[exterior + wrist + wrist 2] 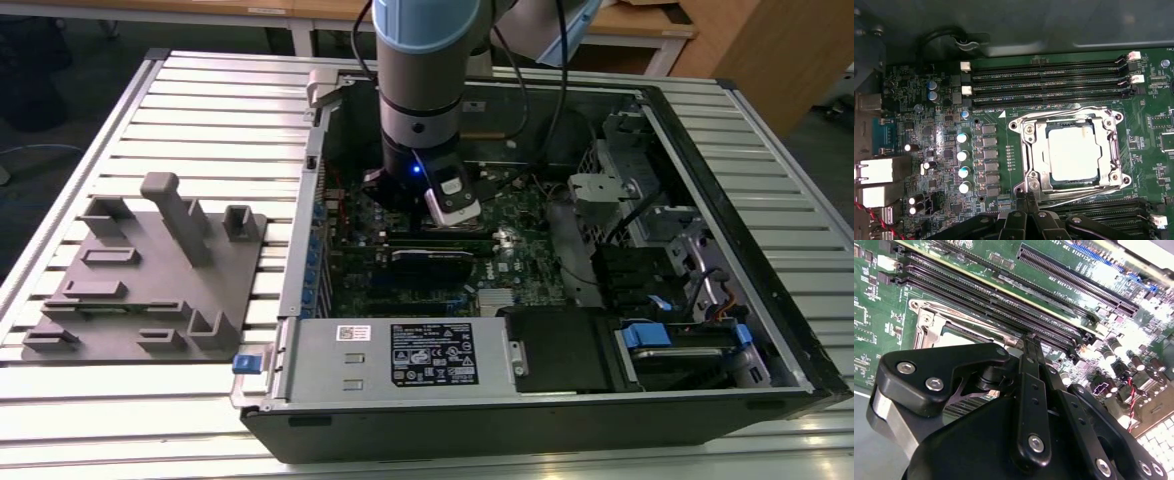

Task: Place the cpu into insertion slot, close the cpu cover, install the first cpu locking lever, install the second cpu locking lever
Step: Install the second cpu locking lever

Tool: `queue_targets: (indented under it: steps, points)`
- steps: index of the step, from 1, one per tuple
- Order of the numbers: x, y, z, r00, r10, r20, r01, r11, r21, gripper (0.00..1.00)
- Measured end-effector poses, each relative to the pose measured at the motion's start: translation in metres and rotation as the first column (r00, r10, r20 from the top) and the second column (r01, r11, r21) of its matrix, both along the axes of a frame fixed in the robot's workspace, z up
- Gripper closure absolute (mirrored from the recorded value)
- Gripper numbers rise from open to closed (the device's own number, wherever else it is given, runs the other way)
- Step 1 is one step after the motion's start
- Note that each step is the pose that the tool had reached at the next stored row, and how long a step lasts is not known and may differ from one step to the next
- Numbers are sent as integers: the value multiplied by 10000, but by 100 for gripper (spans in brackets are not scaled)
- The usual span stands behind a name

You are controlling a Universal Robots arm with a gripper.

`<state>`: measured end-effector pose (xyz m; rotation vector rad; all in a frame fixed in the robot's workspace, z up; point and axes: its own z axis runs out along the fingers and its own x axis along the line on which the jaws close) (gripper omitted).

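A ribbed, pale metal surface [200, 90] carries an open computer case [561, 400] lying on its side, with wooden desks and a dark floor behind it. At the exterior view's left, a grey fixture block [147, 290] with upright posts rests on the same surface, just beside the case. A silver box with a white label [400, 355] sits along the case's near edge, and blue drive clips show at the exterior view's right.

The arm [427, 70] comes straight down from above into the case, its grey and blue column upright and its wrist low over the green motherboard [521, 250].

The tool [1026, 207] hangs just above the board at the edge of the socket. In both wrist views its black fingers [1031, 390] lie pressed together into one narrow tip, and nothing shows between them. That tip sits at the socket's rim, close to a thin wire lever [1074, 192] running along that side; whether it touches the lever I cannot tell.

The cpu [1074, 152], its pale metal top facing up, lies in the insertion slot [1106, 172]. The cpu cover [1031, 150] lies flat over it, framing the chip through its square opening. Long black memory slots [1049, 82] run beside the socket.
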<state>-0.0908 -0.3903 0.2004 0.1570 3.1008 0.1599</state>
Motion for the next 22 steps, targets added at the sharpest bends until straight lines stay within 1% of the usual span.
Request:
queue_targets:
  steps: [9, 10, 11, 12, 13, 17, 19, 22]
  points:
    - [0, -11, 4, 10000, -1, 1, 1, 10000, 2, 89]
    - [0, -13, 4, 10000, 0, 0, 0, 10000, 31, 89]
    - [0, -15, 4, 10000, 2, -1, -2, 10000, 82, 89]
    - [0, -17, 3, 10000, 1, 0, -1, 9999, 117, 89]
    - [0, -21, 2, 10000, 0, 0, 0, 9999, 134, 89]
    - [0, -46, -6, 10000, 0, 0, 0, 9999, 153, 89]
    - [0, -51, -13, 10000, 0, 0, 0, 9998, 193, 89]
    - [0, -56, -18, 10000, -1, -1, 1, 9997, 229, 89]
